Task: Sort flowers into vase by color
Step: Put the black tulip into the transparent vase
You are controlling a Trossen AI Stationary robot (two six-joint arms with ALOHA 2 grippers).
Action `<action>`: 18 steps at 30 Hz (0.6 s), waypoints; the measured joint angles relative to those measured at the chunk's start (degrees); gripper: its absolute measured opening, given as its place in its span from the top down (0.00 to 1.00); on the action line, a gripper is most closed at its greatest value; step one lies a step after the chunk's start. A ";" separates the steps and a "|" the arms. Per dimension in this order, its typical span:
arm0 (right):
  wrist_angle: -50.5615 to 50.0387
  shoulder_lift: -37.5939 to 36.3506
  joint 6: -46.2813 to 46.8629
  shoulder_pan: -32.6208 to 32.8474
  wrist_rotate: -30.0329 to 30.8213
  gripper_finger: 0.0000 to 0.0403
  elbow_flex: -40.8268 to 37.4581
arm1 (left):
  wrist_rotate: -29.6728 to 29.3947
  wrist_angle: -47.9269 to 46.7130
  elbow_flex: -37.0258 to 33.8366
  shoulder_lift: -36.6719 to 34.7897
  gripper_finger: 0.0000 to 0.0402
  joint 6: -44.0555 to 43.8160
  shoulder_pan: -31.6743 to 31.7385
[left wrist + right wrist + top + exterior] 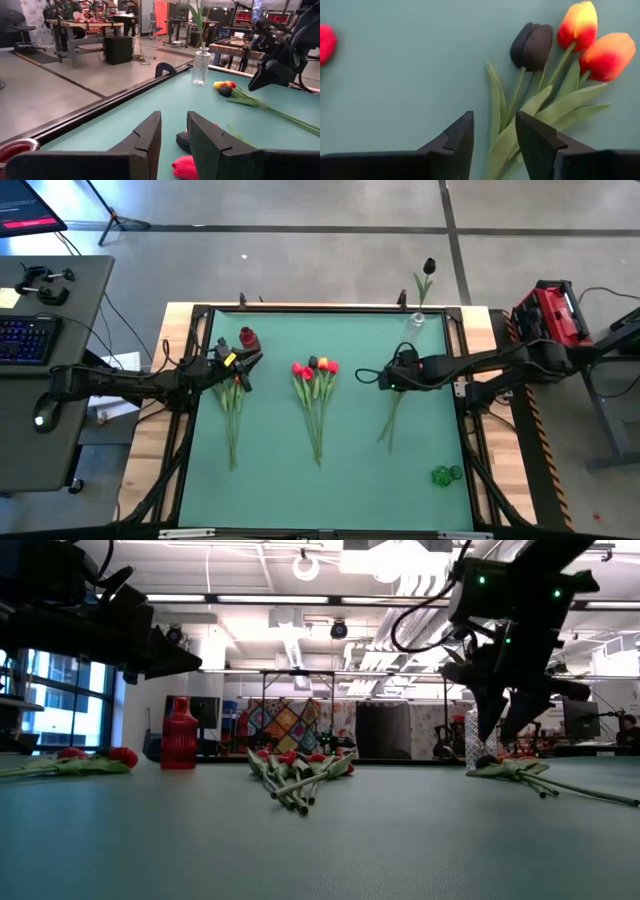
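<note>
Three bunches of flowers lie flat on the green mat. The left bunch (232,410) has red heads. The middle bunch (316,390) has red and orange heads. The right bunch (540,100) has one near-black head (532,46) and two orange heads. My right gripper (494,135) hangs open just above the right bunch's leaves, fingers slanting down, and I see no touch. My left gripper (174,135) points level and open above the left bunch's heads (186,166), beside a red vase (248,337). A clear vase (417,320) at the far edge holds one near-black tulip (428,268).
A small green object (446,474) lies near the mat's front right corner. A dark frame (330,309) borders the mat. A desk with a keyboard (28,338) stands off the table's left side, and a red case (548,315) sits at its right.
</note>
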 joint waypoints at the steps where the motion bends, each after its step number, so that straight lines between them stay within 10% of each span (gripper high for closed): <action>1: 0.48 -0.01 0.04 -0.49 0.00 0.67 -0.64 | 0.00 0.00 0.00 0.00 0.80 0.08 0.00; 18: 9.64 -0.02 -6.89 -9.34 -3.70 0.67 -6.67 | 0.00 0.07 0.00 0.00 0.80 0.50 0.00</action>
